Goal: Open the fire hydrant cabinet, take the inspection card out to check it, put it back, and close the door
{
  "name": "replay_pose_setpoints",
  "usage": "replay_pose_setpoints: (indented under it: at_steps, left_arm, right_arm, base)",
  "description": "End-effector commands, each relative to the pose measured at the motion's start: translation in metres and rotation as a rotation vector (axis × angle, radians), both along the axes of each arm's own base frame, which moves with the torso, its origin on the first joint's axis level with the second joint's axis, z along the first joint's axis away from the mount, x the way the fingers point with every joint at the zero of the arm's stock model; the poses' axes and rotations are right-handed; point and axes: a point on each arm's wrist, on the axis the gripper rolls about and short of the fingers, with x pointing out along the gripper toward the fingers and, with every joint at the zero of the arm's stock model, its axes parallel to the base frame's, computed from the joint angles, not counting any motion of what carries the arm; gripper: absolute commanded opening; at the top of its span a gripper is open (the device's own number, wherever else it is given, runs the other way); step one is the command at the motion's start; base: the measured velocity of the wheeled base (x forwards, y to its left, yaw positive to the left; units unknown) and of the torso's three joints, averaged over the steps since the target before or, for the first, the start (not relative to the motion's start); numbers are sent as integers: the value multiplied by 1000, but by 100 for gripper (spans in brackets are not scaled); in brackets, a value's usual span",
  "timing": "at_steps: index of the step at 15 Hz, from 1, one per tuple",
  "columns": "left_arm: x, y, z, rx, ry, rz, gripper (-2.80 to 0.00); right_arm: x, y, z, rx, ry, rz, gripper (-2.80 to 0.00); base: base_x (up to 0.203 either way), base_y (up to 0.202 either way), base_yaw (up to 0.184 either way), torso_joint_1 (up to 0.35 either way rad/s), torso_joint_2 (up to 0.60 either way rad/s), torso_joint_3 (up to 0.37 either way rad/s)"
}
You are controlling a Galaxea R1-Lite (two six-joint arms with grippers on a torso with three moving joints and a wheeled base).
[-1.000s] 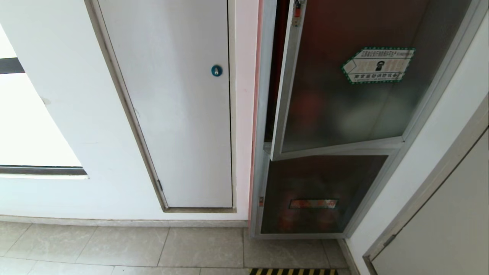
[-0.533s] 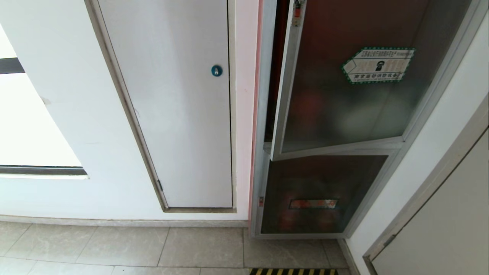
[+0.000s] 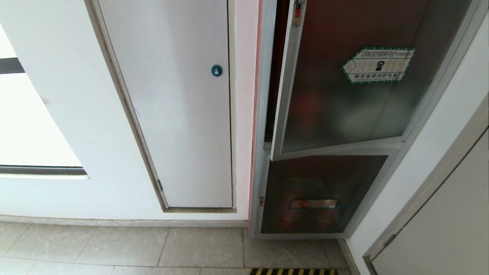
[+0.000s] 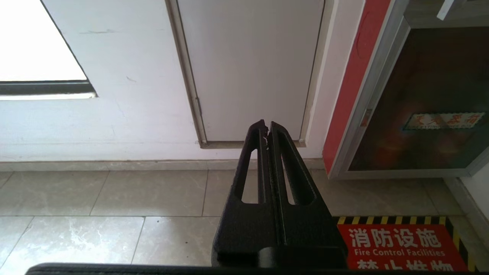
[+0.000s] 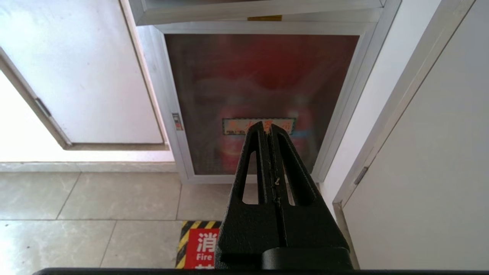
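The fire hydrant cabinet (image 3: 263, 114), silver-framed in the wall on the right, has its door (image 3: 344, 95) standing slightly ajar. The dark frosted panel carries a green-bordered telephone sticker (image 3: 378, 65) and a red latch (image 3: 297, 9) at its top free edge. A narrow dark gap shows red inside. The inspection card is hidden. Neither arm shows in the head view. My left gripper (image 4: 266, 124) is shut and empty, low over the floor facing the white door. My right gripper (image 5: 268, 125) is shut and empty, low before the smaller lower glass panel (image 5: 259, 99).
A white door (image 3: 172, 103) with a blue round lock (image 3: 216, 70) stands left of the cabinet. Another grey door (image 3: 439, 214) is at the right. A red floor sign (image 4: 397, 246) with yellow-black stripes lies before the cabinet. The floor is tiled.
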Motion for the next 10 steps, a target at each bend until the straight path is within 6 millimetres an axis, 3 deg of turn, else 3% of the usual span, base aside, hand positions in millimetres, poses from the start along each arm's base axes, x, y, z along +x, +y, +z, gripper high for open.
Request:
replay_pose_setpoints:
  at_steps: [1, 10]
  left_arm:
    - [0, 0, 0, -1, 1, 0, -280]
    - [0, 0, 0, -1, 1, 0, -280]
  right_arm:
    - [0, 0, -1, -1, 5, 2, -280]
    - [0, 0, -1, 14, 4, 7, -280]
  base:
    - [0, 0, 0, 0, 0, 0]
    - [0, 0, 0, 0, 0, 0]
